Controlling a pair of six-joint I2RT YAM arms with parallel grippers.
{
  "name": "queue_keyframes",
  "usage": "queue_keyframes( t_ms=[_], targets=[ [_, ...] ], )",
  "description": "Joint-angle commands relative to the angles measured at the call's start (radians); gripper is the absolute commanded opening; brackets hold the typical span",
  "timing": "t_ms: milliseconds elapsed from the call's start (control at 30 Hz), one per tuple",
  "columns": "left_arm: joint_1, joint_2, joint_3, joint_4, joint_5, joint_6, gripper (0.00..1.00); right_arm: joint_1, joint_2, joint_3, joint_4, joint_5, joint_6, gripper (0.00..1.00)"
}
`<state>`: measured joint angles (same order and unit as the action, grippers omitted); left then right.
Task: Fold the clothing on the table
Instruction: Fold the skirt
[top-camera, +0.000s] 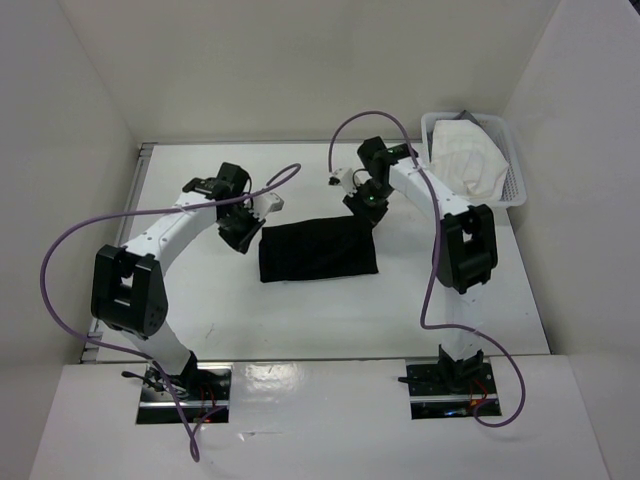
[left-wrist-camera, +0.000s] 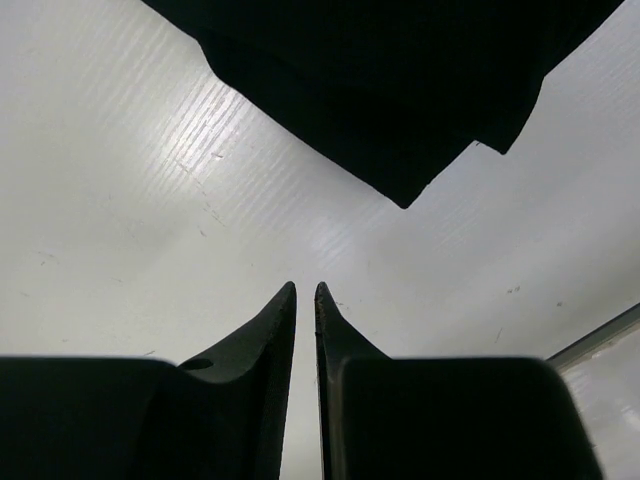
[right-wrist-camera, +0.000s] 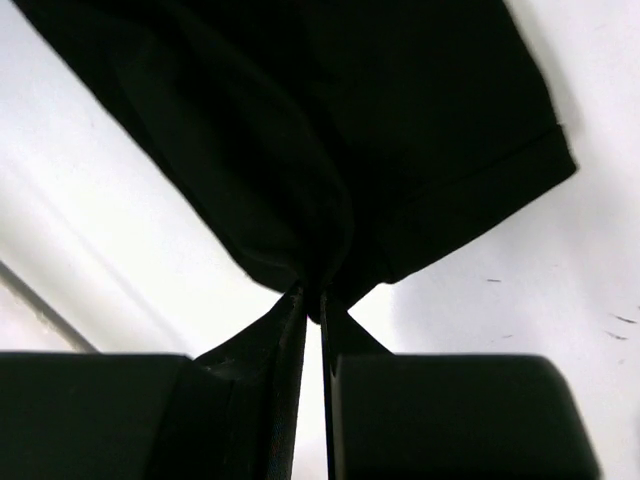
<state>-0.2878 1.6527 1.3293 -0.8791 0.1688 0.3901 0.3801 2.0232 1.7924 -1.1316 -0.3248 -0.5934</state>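
In the middle of the overhead view, the clothing (top-camera: 318, 252) lies flat on the table (top-camera: 330, 325) as a dark rectangle, wider than it is tall. My left gripper (top-camera: 240, 230) sits at its upper left corner and my right gripper (top-camera: 368, 207) at its upper right corner.

Through my left wrist camera, my fingers (left-wrist-camera: 270, 340) stand a thin slit apart with nothing between them. Bare table shows through the gap. A pointed corner of the clothing, layered at its edge, lies in the upper centre of that frame, apart from my tips.

Through my right wrist camera, the clothing fills the upper part of the frame and gathers into a pucker that comes right down to my fingertips (right-wrist-camera: 290, 310) at centre. A narrow gap shows between those fingers lower down, but I cannot tell whether the tips pinch the clothing or only touch it.

In the upper right of the overhead view, a mesh basket (top-camera: 518, 185) holds a white cloth (top-camera: 465, 155), well apart from the clothing.
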Motion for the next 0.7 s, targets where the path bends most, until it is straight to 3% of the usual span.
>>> queue_keyframes(
  t_ms=[0, 133, 400, 667],
  targets=[
    [0.003, -0.041, -0.013, -0.021, -0.012, 0.018, 0.19, 0.020, -0.049, -0.004, -0.101, -0.014, -0.066, 0.14],
    [0.003, -0.050, -0.013, -0.021, -0.022, 0.018, 0.19, 0.048, -0.049, -0.020, -0.168, -0.036, -0.108, 0.16],
    [0.003, -0.068, -0.022, 0.018, -0.012, -0.029, 0.19, 0.083, -0.106, -0.077, -0.168, 0.052, -0.129, 0.42],
    [0.085, -0.077, -0.002, 0.037, 0.066, -0.071, 0.19, 0.112, -0.129, -0.071, -0.168, 0.076, -0.140, 0.45]
  ],
)
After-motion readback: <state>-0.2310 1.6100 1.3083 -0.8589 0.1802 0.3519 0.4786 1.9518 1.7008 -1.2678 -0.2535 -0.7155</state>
